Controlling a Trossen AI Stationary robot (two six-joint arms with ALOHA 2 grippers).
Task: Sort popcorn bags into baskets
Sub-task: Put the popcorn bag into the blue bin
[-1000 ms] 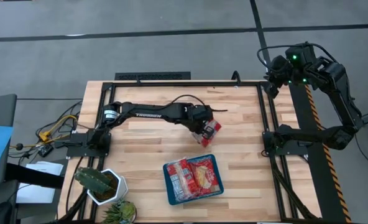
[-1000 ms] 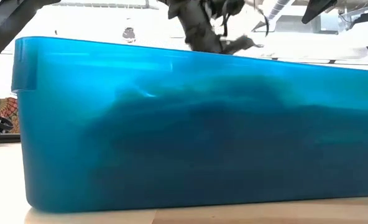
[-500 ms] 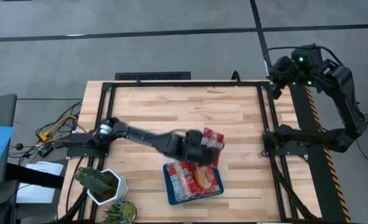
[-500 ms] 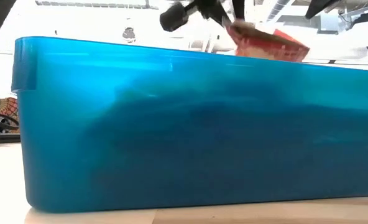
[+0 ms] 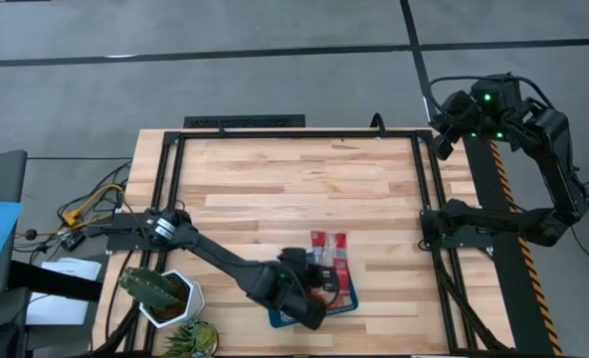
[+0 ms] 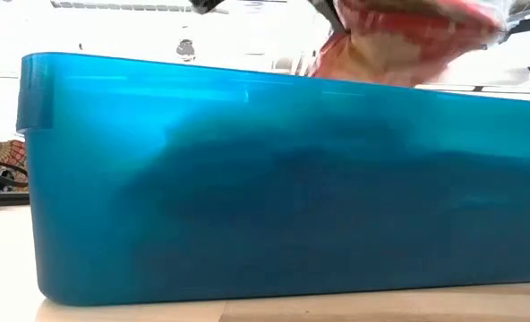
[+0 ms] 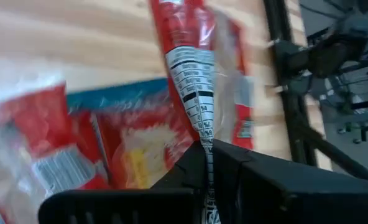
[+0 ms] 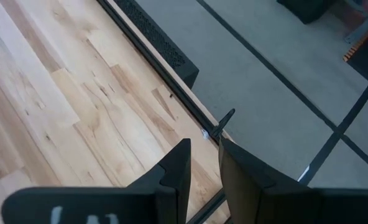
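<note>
our left gripper (image 5: 319, 276), clamped on a popcorn bag (image 5: 330, 249), has swung from mid-table down to the teal basket (image 5: 349, 304) at lower centre, so release comes next. our right gripper (image 8: 202, 163) waits upper right, fingers slightly parted, empty.

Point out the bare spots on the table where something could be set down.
The wooden tabletop is bare from the far rail down to the left arm, and between the teal tray and the right rail. It is crowded at the near edge: tray full of popcorn bags, left gripper holding a packet, cactus pot.
</note>
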